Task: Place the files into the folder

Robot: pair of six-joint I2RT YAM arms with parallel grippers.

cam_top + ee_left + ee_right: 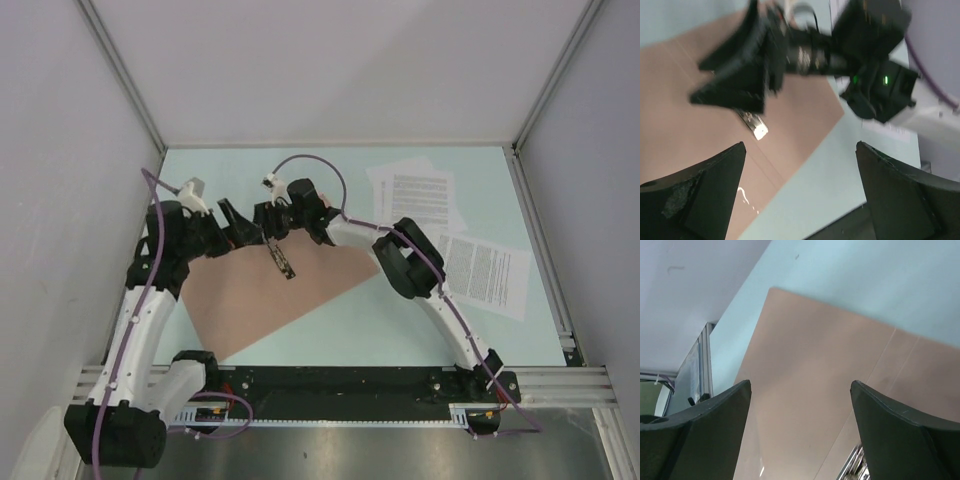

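The salmon-brown folder [270, 290] lies flat on the table at centre left, with a metal clip [282, 258] on it near a crease. Two groups of white printed files [415, 195] [485, 272] lie on the table to the right, outside the folder. My left gripper [236, 224] is open and empty above the folder's far left edge. My right gripper [272, 220] is open and empty just right of it, above the folder's far edge. The left wrist view shows the folder [685, 115], the clip [755, 126] and the right gripper's dark fingers [740, 75]. The right wrist view shows the folder [810, 365] under its open jaws.
Grey walls with aluminium posts close in the pale blue table [400, 320] on three sides. A metal rail [560, 380] with the arm bases runs along the near edge. The right arm [405, 260] reaches across between the folder and the files.
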